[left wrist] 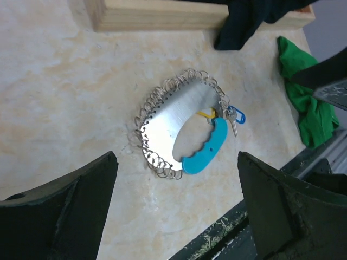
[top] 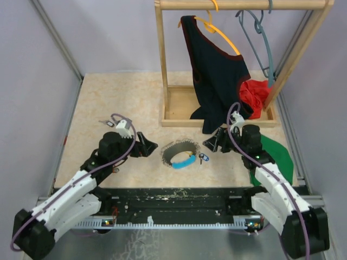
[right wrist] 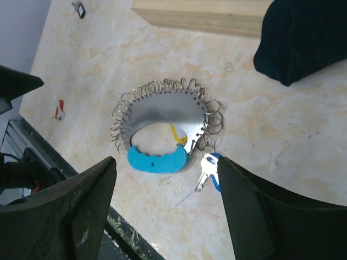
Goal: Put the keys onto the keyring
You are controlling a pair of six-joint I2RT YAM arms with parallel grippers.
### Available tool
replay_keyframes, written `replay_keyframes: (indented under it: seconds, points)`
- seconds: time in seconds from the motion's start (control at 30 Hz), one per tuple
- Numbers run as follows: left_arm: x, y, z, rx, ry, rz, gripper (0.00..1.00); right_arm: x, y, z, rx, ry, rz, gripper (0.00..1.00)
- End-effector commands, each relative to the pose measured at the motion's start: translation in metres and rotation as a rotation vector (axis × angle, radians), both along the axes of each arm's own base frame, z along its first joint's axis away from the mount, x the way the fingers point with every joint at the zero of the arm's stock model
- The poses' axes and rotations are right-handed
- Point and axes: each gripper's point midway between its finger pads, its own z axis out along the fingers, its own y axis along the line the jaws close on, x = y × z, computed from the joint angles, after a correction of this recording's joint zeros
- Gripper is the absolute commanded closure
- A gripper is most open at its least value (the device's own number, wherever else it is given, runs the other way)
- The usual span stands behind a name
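Your left fingers and right fingers hang wide and empty either side of the keyring, mid-way across the counter. The blue key at its right edge is tiny; a flat pinch could skid it away.

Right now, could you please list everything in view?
keyring: one, metal, light-blue grip, table centre
blue-tagged key: one, at keyring's right
yellow-tagged key: one, inside keyring
black-tagged key: one, table's far left
red-tagged key: one, table's left side
rack: one, wooden, back right
garment: one, black, on orange hanger
grey-blue hanger: one, empty, on rack
red cloth: one, rack base
green cloth: one, under right arm
left gripper: open, left of keyring
right gripper: open, right of keyring
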Motion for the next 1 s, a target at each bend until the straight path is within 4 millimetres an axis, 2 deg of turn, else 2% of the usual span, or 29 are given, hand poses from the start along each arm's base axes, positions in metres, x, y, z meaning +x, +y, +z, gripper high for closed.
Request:
replay_keyframes:
  seconds: [0.0,0.17,0.23,0.33,0.43,0.6,0.73,0.83,0.97]
  points:
    - [-0.003,-0.045,0.013,-0.164,-0.017,-0.189,0.06,0.025,0.023,0.006,0.016,-0.099,0.027,0.27]
    - [-0.001,-0.075,-0.002,-0.164,0.015,-0.267,0.09,0.035,0.035,-0.021,0.001,-0.053,0.047,0.33]
    - [-0.004,-0.093,-0.009,-0.130,0.026,-0.315,0.09,0.037,0.037,-0.031,-0.007,-0.027,0.053,0.35]
    - [-0.006,-0.120,-0.028,-0.023,0.047,-0.374,0.10,0.038,0.039,-0.043,-0.013,-0.006,0.061,0.37]
    - [-0.008,-0.143,-0.048,0.105,0.058,-0.431,0.10,0.038,0.037,-0.045,-0.023,-0.026,0.053,0.37]
    - [-0.011,-0.170,-0.075,0.235,0.071,-0.520,0.13,0.039,0.034,-0.057,-0.044,-0.013,0.035,0.38]
    - [-0.010,-0.186,-0.097,0.367,0.073,-0.568,0.18,0.040,0.023,-0.068,-0.078,-0.002,-0.027,0.38]
    - [-0.003,-0.193,-0.108,0.495,0.046,-0.554,0.20,0.041,0.016,-0.068,-0.090,-0.014,-0.067,0.37]
    - [-0.004,-0.200,-0.122,0.588,0.035,-0.581,0.23,0.041,0.009,-0.067,-0.105,-0.024,-0.102,0.37]
